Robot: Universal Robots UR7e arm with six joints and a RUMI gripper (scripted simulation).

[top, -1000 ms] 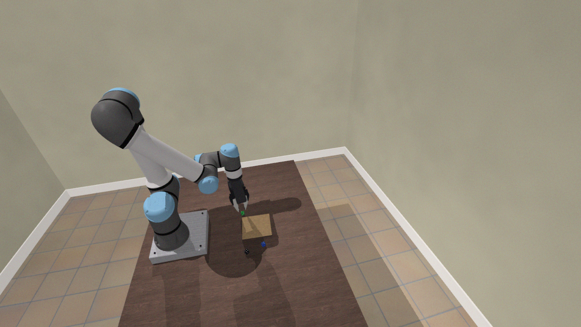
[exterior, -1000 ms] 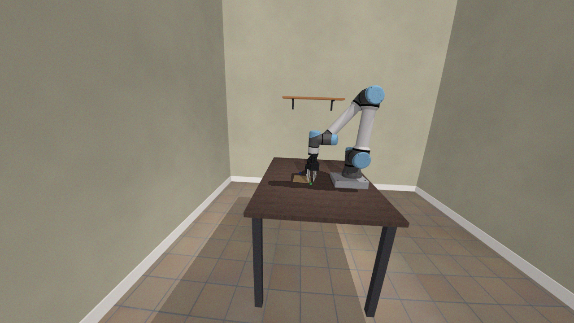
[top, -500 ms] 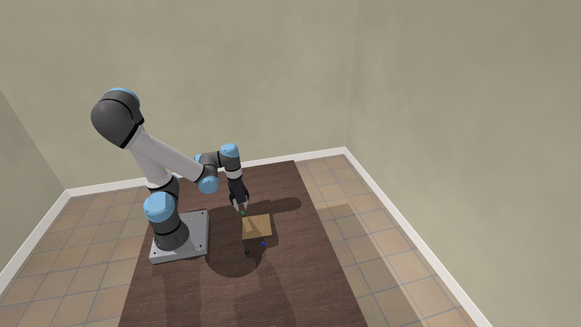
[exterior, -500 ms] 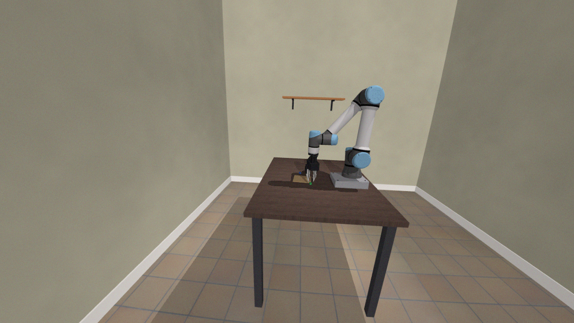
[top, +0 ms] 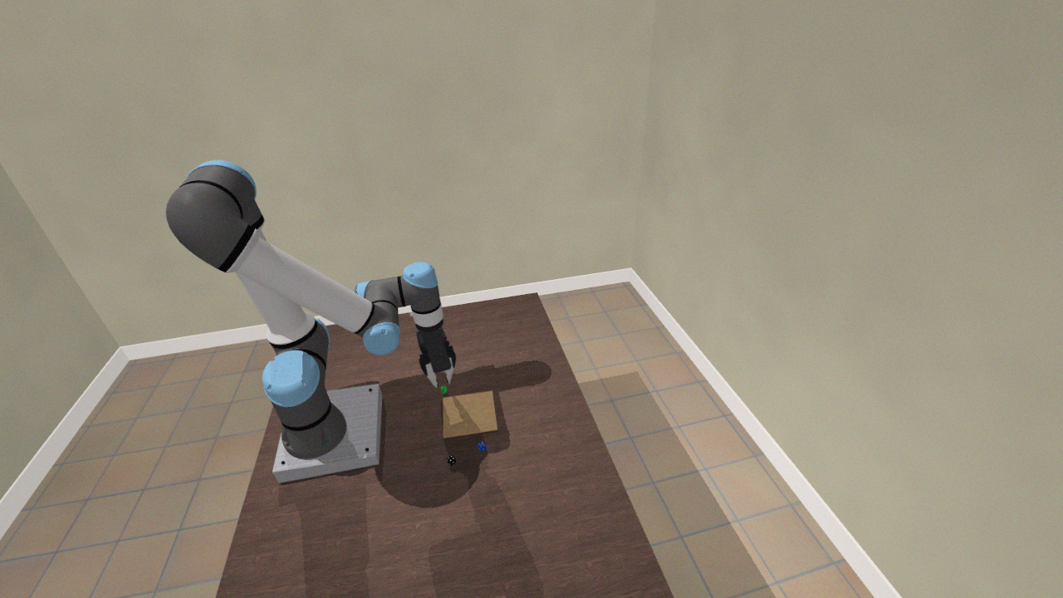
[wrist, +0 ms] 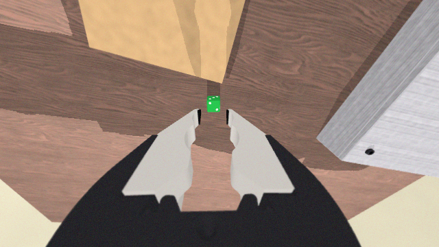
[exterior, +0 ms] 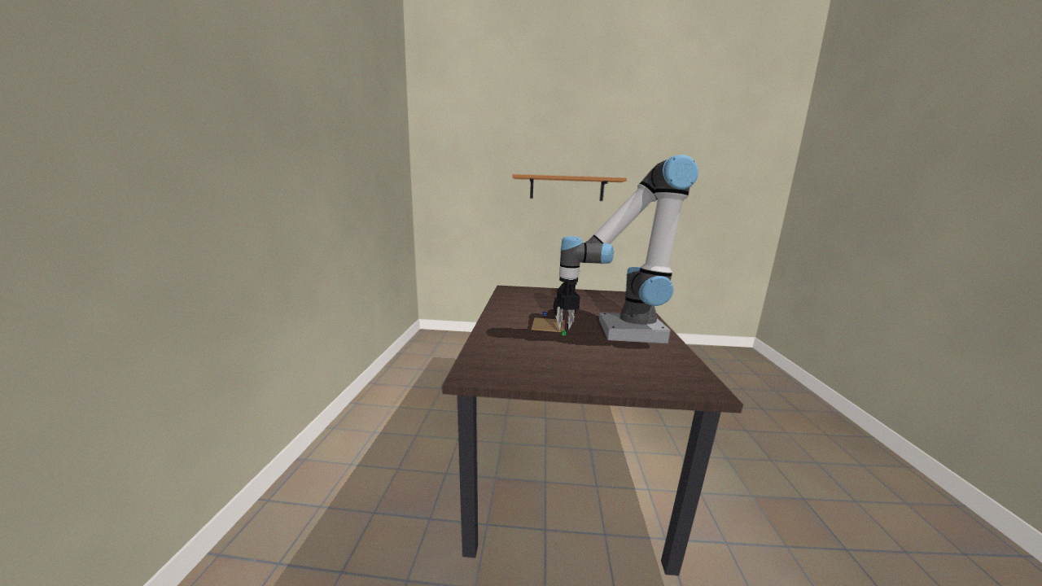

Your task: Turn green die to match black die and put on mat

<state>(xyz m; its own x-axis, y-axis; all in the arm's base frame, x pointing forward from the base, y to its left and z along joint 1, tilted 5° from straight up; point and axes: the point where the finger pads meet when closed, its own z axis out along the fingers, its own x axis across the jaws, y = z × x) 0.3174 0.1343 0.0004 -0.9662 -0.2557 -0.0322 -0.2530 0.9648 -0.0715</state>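
Note:
The green die lies on the dark wooden table just off the near corner of the tan mat. It also shows in the top view. My gripper hangs just above it, pointing down. The fingers stand a little apart with nothing between them, and the die lies just beyond the fingertips. The side of the die facing the wrist camera shows two pips. The black die and the blue die sit on the table beyond the far side of the mat.
The robot's grey base plate lies close to the right of the gripper in the wrist view, and to the left of the mat in the top view. A wall shelf hangs behind the table.

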